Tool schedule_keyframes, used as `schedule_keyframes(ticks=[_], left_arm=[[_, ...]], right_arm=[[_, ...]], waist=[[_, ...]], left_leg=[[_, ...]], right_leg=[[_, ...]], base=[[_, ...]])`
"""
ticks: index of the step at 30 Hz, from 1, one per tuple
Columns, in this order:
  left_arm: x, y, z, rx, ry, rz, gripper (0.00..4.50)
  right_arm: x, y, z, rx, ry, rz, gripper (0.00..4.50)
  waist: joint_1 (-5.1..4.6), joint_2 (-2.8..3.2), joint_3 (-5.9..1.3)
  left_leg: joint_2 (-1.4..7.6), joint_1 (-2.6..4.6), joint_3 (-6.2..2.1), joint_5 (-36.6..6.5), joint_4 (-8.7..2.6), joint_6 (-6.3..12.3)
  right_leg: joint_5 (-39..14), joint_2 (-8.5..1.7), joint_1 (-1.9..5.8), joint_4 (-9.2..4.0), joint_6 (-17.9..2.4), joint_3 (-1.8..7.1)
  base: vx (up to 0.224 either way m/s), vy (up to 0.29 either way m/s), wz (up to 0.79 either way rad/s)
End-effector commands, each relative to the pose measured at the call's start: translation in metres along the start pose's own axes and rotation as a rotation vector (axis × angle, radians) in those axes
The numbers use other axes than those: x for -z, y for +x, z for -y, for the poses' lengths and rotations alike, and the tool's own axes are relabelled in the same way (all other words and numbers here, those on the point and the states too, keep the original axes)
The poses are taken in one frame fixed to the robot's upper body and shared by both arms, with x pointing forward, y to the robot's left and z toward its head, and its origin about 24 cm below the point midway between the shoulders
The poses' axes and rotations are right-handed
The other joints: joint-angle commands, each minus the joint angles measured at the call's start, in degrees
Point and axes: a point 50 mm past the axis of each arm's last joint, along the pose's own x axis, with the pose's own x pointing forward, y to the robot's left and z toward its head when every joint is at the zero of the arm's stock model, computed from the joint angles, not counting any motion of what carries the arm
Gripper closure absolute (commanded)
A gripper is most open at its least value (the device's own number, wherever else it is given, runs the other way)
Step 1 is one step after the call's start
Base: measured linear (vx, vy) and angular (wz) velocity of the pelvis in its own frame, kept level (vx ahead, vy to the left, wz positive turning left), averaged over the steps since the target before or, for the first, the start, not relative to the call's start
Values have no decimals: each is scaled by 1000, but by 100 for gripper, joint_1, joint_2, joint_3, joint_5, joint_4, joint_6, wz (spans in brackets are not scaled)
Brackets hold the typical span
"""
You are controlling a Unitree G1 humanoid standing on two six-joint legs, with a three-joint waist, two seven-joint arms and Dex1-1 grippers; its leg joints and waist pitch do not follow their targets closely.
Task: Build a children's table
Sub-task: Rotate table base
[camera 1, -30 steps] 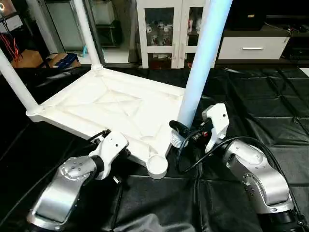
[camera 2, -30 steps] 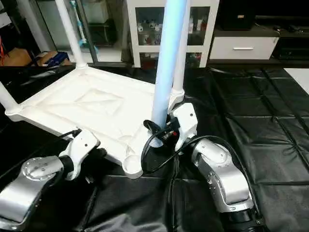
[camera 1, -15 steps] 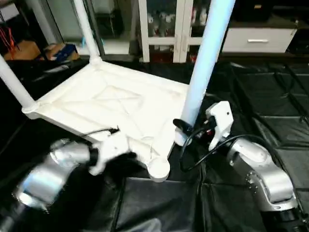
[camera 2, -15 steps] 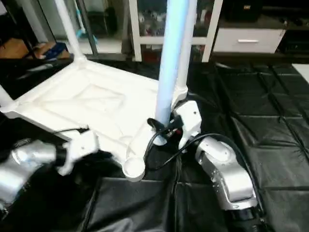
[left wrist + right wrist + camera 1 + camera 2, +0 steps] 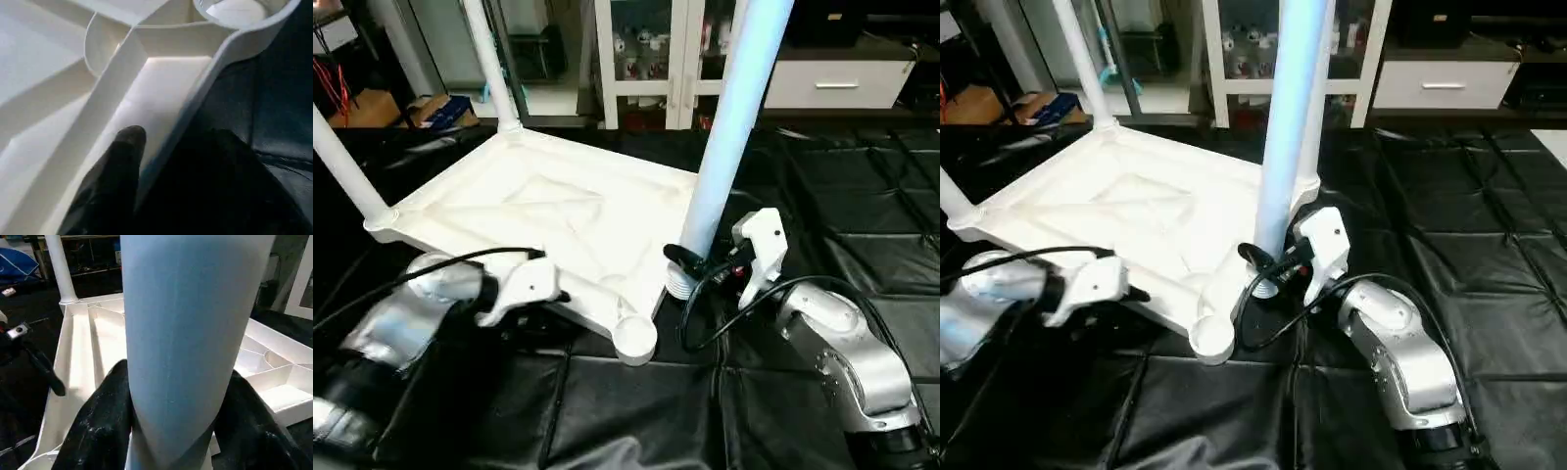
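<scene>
The white table top (image 5: 548,220) lies upside down on the black mat, X-ribs up. Screwed-in legs rise from its far corner (image 5: 489,59), its left corner (image 5: 342,162) and its far-right corner (image 5: 1317,98). The near corner socket (image 5: 634,340) holds nothing. My right gripper (image 5: 705,266) is shut on a fourth leg (image 5: 729,127), upright, with its threaded end (image 5: 677,284) low beside the top's right edge. My left gripper (image 5: 553,294) sits astride the near rim, one finger (image 5: 122,161) inside and the other outside, shut on it.
A white glass-door cabinet (image 5: 651,59) and a white drawer unit (image 5: 837,83) stand behind the mat. Boxes and a blue item (image 5: 440,110) lie on the floor at the back left. The quilted black mat (image 5: 862,196) stretches away to the right.
My left arm has swung out to the left and lower, while its gripper stays at the top's near rim. The right arm and the held leg have hardly moved.
</scene>
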Motion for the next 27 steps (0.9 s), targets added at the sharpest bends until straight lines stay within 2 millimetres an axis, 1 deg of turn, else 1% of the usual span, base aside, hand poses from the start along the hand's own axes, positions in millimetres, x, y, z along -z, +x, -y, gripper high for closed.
schedule_keyframes(ticks=[1,2,3,4,5,6,7,8,9,10,14,15,17,18,20,23,24,27], left_arm=[[1,4,-5,9,34,-30,195],[1,4,-5,9,34,-30,195],[4,9,-8,28,54,-51,195],[4,9,-8,28,54,-51,195],[7,11,-7,44,59,-63,195],[8,13,-7,55,62,-69,195],[14,16,-5,84,53,-96,195],[16,17,-4,92,51,-106,195],[16,17,-4,92,51,-106,211],[17,17,-4,96,50,-110,232],[25,14,-4,97,10,-155,242],[25,14,-4,97,7,-155,267],[25,13,-4,94,-26,-152,275],[26,13,-3,101,-85,-153,280],[26,13,-3,99,-97,-156,306],[29,13,-1,101,-101,-169,322],[31,13,1,105,-95,-184,330],[33,13,3,108,-89,-199,340]], right_arm=[[-9,-1,-4,-19,-16,33,266],[-9,-1,-4,-19,-16,33,266],[-9,-2,-5,-21,-15,32,266],[-9,-2,-5,-21,-15,32,266],[-9,-2,-6,-24,-15,31,266],[-8,-3,-6,-28,-14,29,266],[-8,-4,-9,-50,-11,24,266],[-8,-4,-10,-58,-11,22,266],[-8,-4,-10,-58,-11,22,266],[-8,-4,-10,-62,-11,21,266],[-8,-4,-11,-76,-14,16,266],[-8,-4,-11,-76,-14,16,266],[-8,-4,-11,-77,-14,15,266],[-8,-4,-12,-82,-14,12,266],[-7,-4,-12,-83,-14,11,266],[-7,-4,-13,-88,-14,8,266],[-6,-3,-13,-90,-14,7,266],[-6,-3,-13,-91,-13,6,266]], waist=[[2,39,-328],[5,44,-338],[11,43,-347],[6,36,-345],[17,63,-353],[10,44,-348],[9,49,-344],[5,40,-343],[10,50,-343],[13,44,-337],[-9,37,-327],[-5,23,-335],[-7,29,-332],[-2,8,-334],[3,-1,-333],[0,5,-329],[2,-23,-334],[-6,-9,-326]], left_leg=[[220,-25,-40,-543,-521,56],[218,-11,-36,-540,-515,55],[231,-14,-40,-483,-512,64],[217,-17,-36,-477,-507,85],[220,-9,-39,-453,-500,83],[230,-22,-43,-444,-507,84],[235,-17,-42,-477,-511,88],[240,-12,-36,-546,-514,87],[241,-17,-41,-578,-513,82],[254,-13,-40,-646,-526,71],[254,-21,-41,-728,-533,32],[259,-12,-38,-707,-527,35],[259,-14,-34,-674,-525,49],[258,-17,-31,-633,-523,65],[263,-16,-27,-557,-524,95],[261,-23,-31,-552,-527,123],[260,-34,-33,-498,-524,145],[264,-22,-27,-544,-528,169]], right_leg=[[-255,-248,341,-324,-1542,146],[-236,-249,340,-320,-1552,145],[-119,-263,349,-303,-1587,149],[-111,-251,358,-314,-1574,145],[-83,-263,359,-303,-1580,148],[-64,-269,370,-302,-1591,151],[-105,-267,365,-316,-1597,149],[-158,-269,361,-317,-1610,154],[-196,-275,364,-314,-1621,154],[-276,-278,360,-328,-1626,156],[-445,-284,364,-333,-1616,162],[-454,-290,358,-332,-1624,168],[-437,-286,354,-331,-1643,168],[-409,-284,358,-330,-1649,170],[-373,-286,357,-325,-1673,170],[-440,-288,361,-338,-1661,169],[-395,-290,371,-328,-1659,172],[-478,-287,354,-345,-1642,171]], base=[[0,0,0],[0,0,0],[0,0,0],[0,0,0],[0,0,0],[0,0,0],[0,0,0],[0,0,0],[0,0,0],[0,0,0],[0,0,0],[0,0,0],[0,0,0],[0,0,0],[0,0,0],[0,0,0],[0,0,0],[0,0,0]])
